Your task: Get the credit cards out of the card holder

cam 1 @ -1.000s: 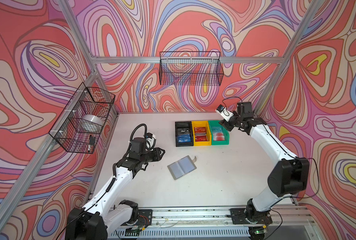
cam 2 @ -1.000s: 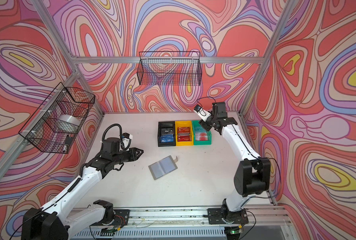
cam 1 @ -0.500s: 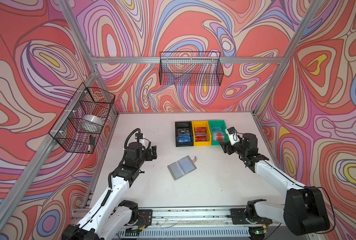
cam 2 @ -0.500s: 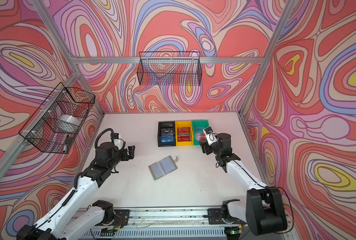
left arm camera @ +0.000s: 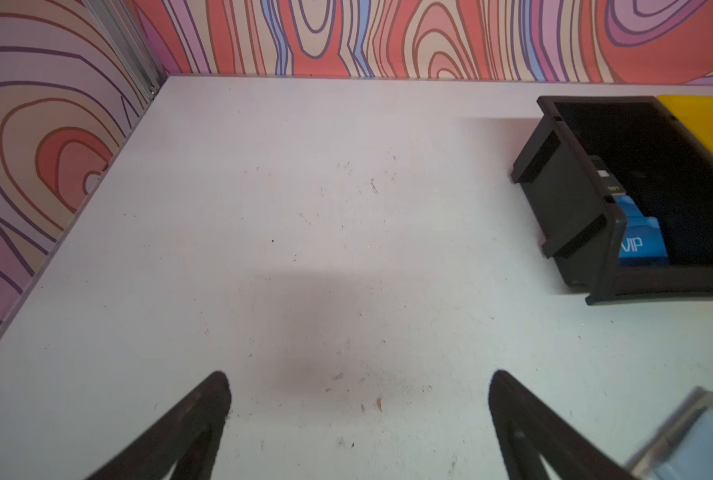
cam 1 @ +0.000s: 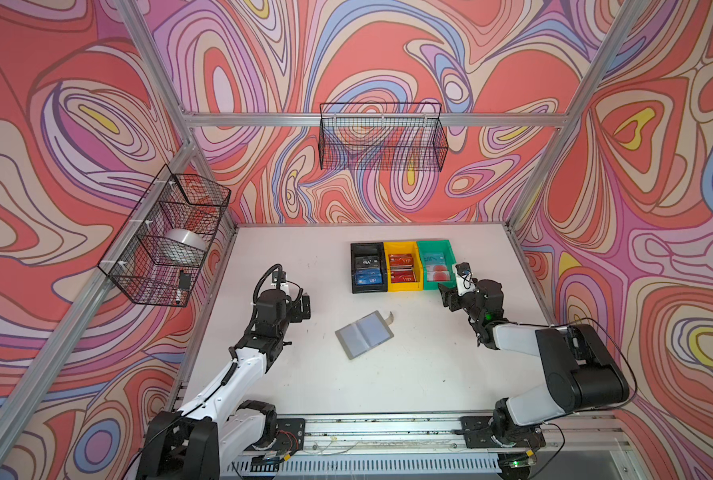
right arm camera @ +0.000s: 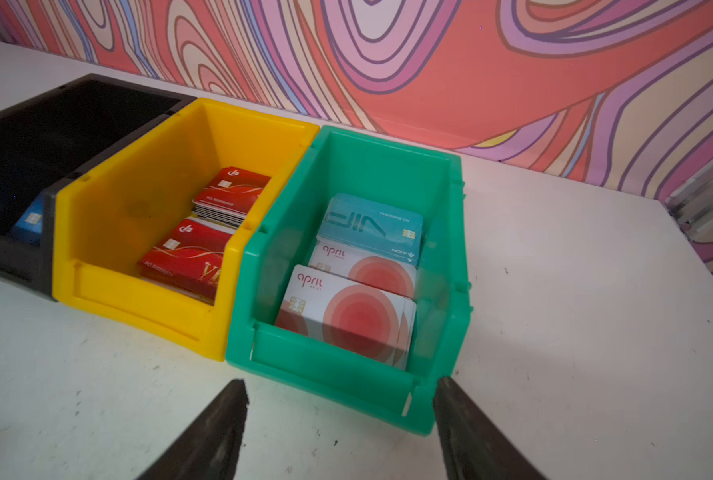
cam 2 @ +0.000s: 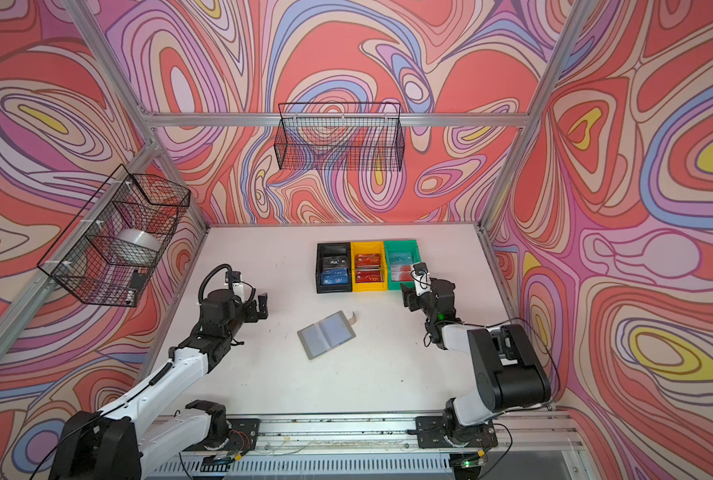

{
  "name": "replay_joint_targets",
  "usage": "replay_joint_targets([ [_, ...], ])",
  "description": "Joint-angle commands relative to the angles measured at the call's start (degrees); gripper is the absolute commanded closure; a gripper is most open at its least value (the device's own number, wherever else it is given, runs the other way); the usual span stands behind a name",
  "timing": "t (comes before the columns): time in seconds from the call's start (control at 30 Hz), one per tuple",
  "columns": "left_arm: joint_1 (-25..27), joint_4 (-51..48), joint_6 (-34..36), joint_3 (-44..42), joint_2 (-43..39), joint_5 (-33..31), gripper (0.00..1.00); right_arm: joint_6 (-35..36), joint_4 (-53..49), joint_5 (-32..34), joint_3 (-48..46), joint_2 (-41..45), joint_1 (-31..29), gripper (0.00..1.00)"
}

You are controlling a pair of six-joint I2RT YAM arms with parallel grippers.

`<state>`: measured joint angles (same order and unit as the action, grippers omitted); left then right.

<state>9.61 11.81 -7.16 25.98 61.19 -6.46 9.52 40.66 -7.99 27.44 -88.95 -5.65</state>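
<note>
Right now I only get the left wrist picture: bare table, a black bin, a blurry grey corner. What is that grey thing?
Observer: The card holder, lying open and flat in the middle of the table.
Visitor: Any cards inside it?
Observer: From above, no coloured card shows in its sleeves.
Visitor: Where is the other claw?
Observer: The right gripper hangs open and empty just before a green bin holding pale cards.

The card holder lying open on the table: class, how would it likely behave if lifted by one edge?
Probably floppy: the card holder lies open flat with a fold down its middle, so the free half would likely sag. Likely light, since it looks thin. Its surface looks smooth, so it may slip.
</note>
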Motion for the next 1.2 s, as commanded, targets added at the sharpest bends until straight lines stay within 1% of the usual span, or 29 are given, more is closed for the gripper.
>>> replay_joint_targets([
  [0.0,-1.72,7.35,2.3,-1.48,1.41,1.76,0.0,-1.67,8.28,3.36,-0.96,-3.02,0.46,0.28],
  [0.03,-2.23,8.73,2.45,-1.91,1.88,2.06,0.0,-1.86,6.97,3.73,-0.66,-2.59,0.42,0.28],
  [0.17,-4.5,15.33,2.8,-4.44,4.52,3.1,0.0,-2.22,8.32,4.56,-1.03,-3.0,0.54,0.28],
  [0.23,-5.59,18.78,3.72,-5.3,6.57,3.62,0.0,-2.76,8.81,7.02,-1.24,-2.93,0.55,0.31],
  [0.3,-6.75,21.45,4.23,-5.58,8.69,4.57,0.0,-4.05,13.13,10.1,-3.14,-3.25,0.54,0.32],
  [0.37,-7.6,25.18,4.37,-5.93,11.31,5.24,0.0,-4.9,20.12,12.86,-6.21,-3.98,0.52,0.31],
  [0.43,-7.89,28.35,5.29,-6.11,13.95,5.61,0.0,-5.21,25.37,13.83,-8.14,-5.51,0.54,0.31],
  [0.5,-8.02,29.9,6.32,-5.54,15.87,5.72,0.0,-5.21,28.16,13.8,-8.91,-7.09,0.55,0.31],
  [0.53,-8.02,29.16,6.96,-4.98,16.1,5.76,0.0,-5.21,29.56,13.59,-9.25,-8.05,0.55,0.32],
  [0.6,-8.04,32.55,7.58,-5.53,17.59,5.4,0.0,-4.78,33.08,13.66,-9.72,-10.22,0.52,0.32],
  [0.77,-8.21,41.32,7.34,-7.42,23.28,4.88,0.0,-5.18,29.96,13.44,-8.86,-9.43,0.54,0.32],
  [0.87,-8.22,46.67,7.01,-8.13,27.3,3.14,0.0,-5.28,29.27,13.6,-8.39,-9.44,0.5,0.3],
  [0.9,-8.25,46.92,6.83,-8.1,27.1,3.0,0.0,-5.46,28.98,13.69,-8.17,-9.57,0.51,0.3],
  [0.93,-8.24,43.86,6.5,-7.65,26.12,2.84,0.0,-5.55,28.73,13.83,-7.85,-9.63,0.57,0.29],
  [0.97,-8.22,42.8,6.55,-7.35,25.98,2.96,0.0,-5.79,27.58,13.75,-7.46,-9.42,0.65,0.28],
  [1.0,-8.2,43.67,6.75,-7.28,26.47,3.16,0.0,-5.98,26.78,13.79,-6.96,-9.49,0.94,0.28],
  [1.03,-8.2,44.75,6.83,-7.33,27.16,2.96,0.0,-6.42,25.21,13.83,-6.28,-9.36,1.15,0.28],
  [1.17,-8.24,39.57,6.52,-4.54,27.21,1.84,0.0,-7.95,18.8,12.28,-2.95,-9.3,2.72,0.29],
])
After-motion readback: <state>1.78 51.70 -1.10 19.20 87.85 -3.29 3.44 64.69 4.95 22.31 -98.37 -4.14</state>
